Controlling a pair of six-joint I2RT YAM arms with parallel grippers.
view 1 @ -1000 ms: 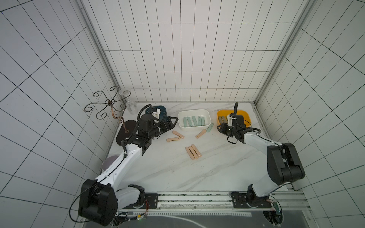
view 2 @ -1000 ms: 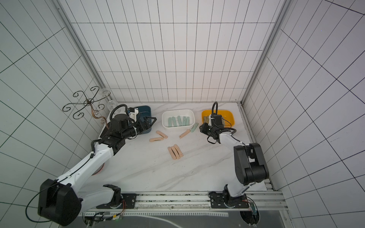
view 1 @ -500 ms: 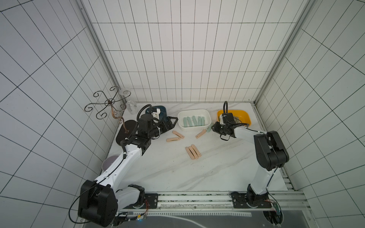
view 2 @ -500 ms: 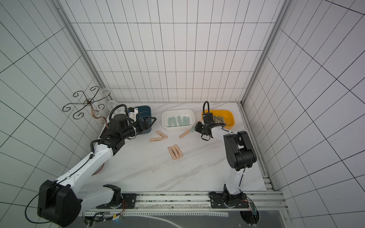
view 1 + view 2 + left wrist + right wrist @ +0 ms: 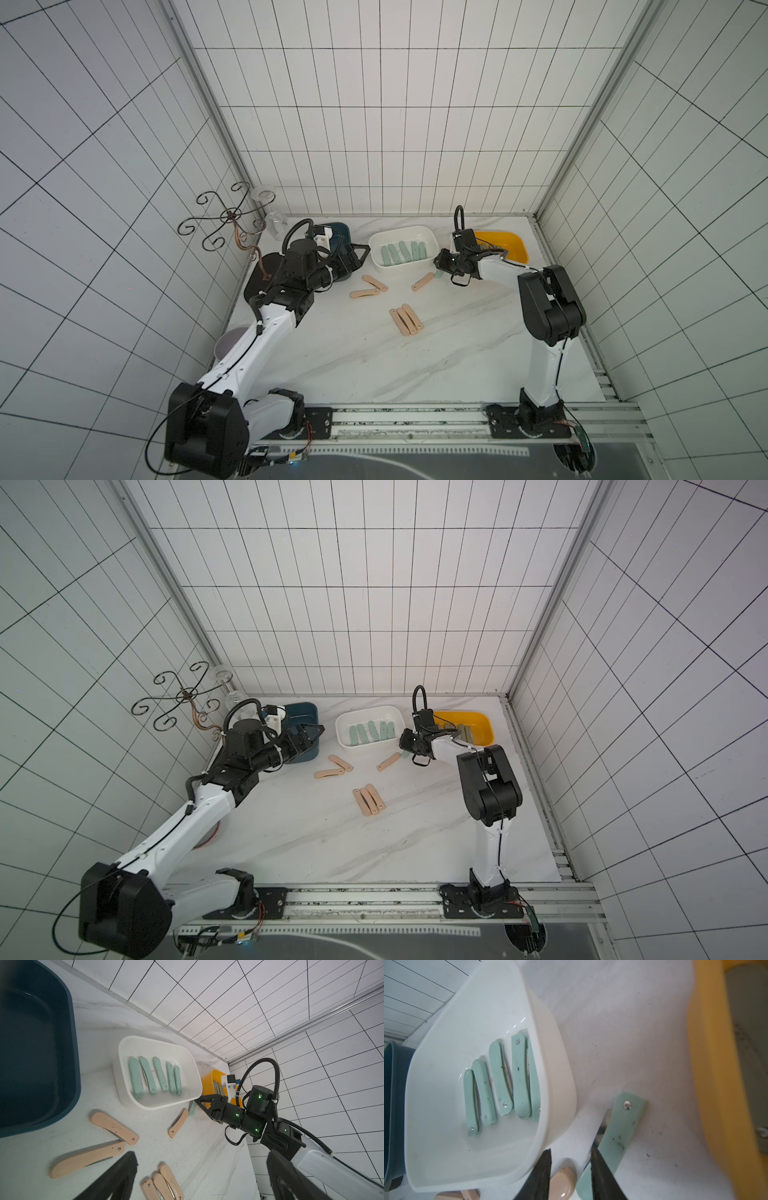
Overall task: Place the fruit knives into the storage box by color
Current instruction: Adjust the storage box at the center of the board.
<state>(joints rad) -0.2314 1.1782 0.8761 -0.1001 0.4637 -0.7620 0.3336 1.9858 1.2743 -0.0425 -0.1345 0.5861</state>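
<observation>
Mint-green knife [image 5: 618,1126]: the only one of its colour lying loose on the desk [image 5: 353,353]. It sits flat in the lane between the white box [image 5: 550,1028] and the yellow box [image 5: 708,1064], just off the white box's corner.
Right gripper [image 5: 571,1151]: down low over that lane with its fingers a narrow gap apart. As far as I can see, the gap holds nothing but bare desk, the tip of a peach-pink knife [image 5: 562,1184] and the near end of the mint-green one.
Knife from gripper: mostly off to the yellow-box side of the gap. One finger overlaps the knife's near end, so the jaws are not fully around it.
Long axis: running away ahead of the fingers, a little slanted, rivet end farthest out. That is good for a pinch across its width, I'd judge.
Coming move: a small sidestep toward the yellow box looks enough to straddle it (the peach tip is close by and could get caught instead).
Nearer arm: the right, plainly. The left gripper [image 5: 201,1155] hangs spread wide and empty by the dark blue box [image 5: 70,1043], well apart from this knife.
Destination: the white box, where five mint-green knives [image 5: 154,1077] lie in a row.
</observation>
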